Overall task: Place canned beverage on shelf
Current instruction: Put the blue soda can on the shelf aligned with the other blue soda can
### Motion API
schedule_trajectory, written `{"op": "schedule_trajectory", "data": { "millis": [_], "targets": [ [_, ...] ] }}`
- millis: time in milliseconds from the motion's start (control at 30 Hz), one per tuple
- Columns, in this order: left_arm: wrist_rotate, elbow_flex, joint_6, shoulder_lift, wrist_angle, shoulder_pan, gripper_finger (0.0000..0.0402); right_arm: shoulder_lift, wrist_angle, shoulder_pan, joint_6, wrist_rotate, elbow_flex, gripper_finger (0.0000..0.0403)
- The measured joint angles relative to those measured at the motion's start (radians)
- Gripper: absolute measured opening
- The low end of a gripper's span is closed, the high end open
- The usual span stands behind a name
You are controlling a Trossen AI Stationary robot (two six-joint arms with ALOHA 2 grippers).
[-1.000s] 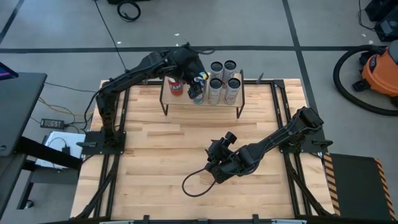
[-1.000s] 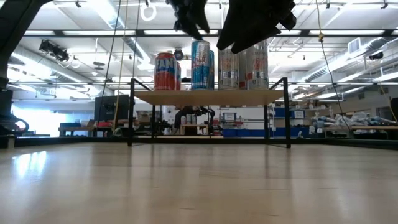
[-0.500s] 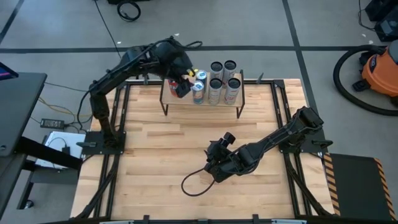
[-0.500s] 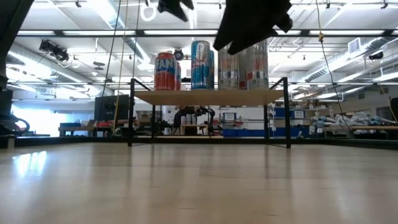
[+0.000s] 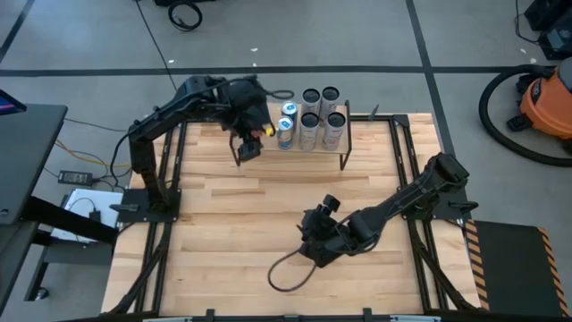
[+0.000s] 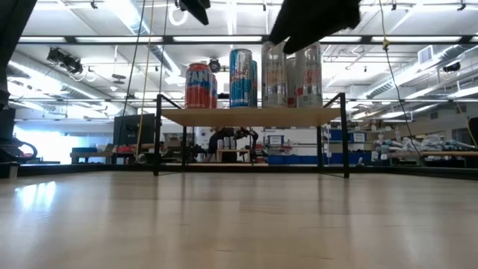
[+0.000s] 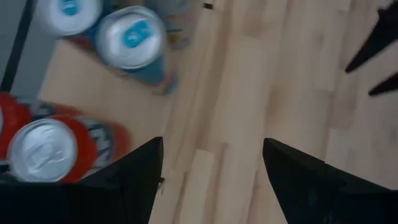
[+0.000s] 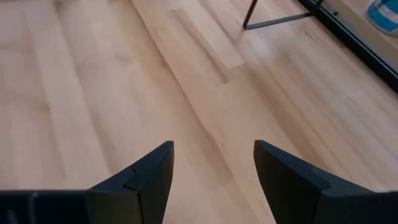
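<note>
Shelf (image 5: 290,140) sits at the upper middle of the high view, at the far edge of the desk (image 5: 223,224), and every can I can count stands on its board. Going left to right in the low view: a red can (image 6: 198,85), a blue can (image 6: 241,78), then a cluster of silver cans (image 6: 291,77).

Left jaws (image 5: 250,143) hang above the shelf's left end, spread and holding nothing. The left wrist view looks down between them at bare board and desk, with the red can (image 7: 43,151) and the blue can (image 7: 132,43) off to one side, clear of both fingers. I judge the placing step done for this can, and the step in hand is pulling the left arm away.

Right jaws (image 5: 320,215) rest low over the desk at the lower middle of the high view, well apart from the shelf, also spread and empty; the right wrist view shows only planks between them.

Next move: I'd lift the left arm up and away from the shelf towards the front of the desk, keeping the fingers clear of the red can, since a nudge could tip it. I see no can left on the desk.
</note>
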Motion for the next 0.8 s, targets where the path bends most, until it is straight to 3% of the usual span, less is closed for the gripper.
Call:
{"op": "schedule_trajectory", "data": {
  "millis": [367, 533, 800],
  "targets": [
    [0.027, 0.000, 0.042, 0.012, 0.051, -0.138, 0.0277, -0.143, -0.276, 0.107, 0.181, 0.113, 0.000, 0.0230],
    [0.021, -0.002, 0.051, 0.013, 0.049, -0.161, 0.0277, -0.191, -0.323, 0.135, 0.226, 0.149, 0.000, 0.0230],
    [0.020, -0.171, 0.101, 0.013, 0.102, -0.161, 0.0277, -0.203, -0.367, 0.138, 0.235, 0.158, 0.000, 0.0230]
  ]
}}
